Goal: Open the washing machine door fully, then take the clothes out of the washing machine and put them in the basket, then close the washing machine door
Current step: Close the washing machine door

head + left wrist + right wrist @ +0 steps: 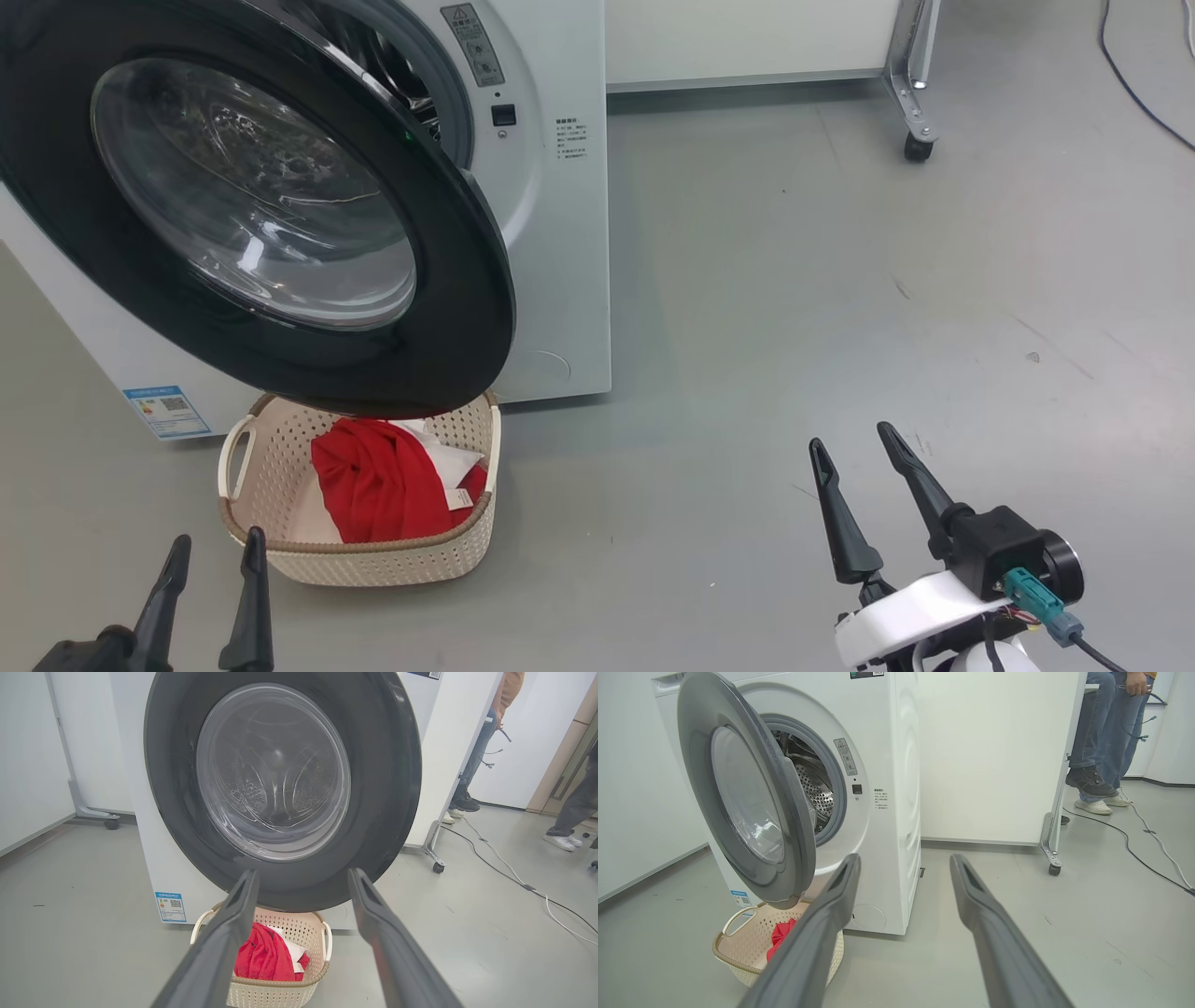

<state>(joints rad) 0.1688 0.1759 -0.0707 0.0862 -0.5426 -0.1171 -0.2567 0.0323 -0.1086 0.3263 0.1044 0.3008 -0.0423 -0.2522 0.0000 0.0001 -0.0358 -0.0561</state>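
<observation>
Left tool [217, 537] released: fingers spread, nothing held, well above the floor [747, 327]. Right tool [851, 436] likewise spread and empty, well apart at its 3 o'clock. Basket [392, 560] sits on the floor near the left tool, at its 1 o'clock. Clothes [383, 485] lie inside the basket, red with a white part. Washing machine door [457, 280] stands swung open at the basket's 12 o'clock, overhanging its far rim. Washing machine [560, 243] is behind it.

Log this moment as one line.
washing machine door: open, above basket | clothes: in basket | left jaws: open, empty | right jaws: open, empty | pending: close door
</observation>
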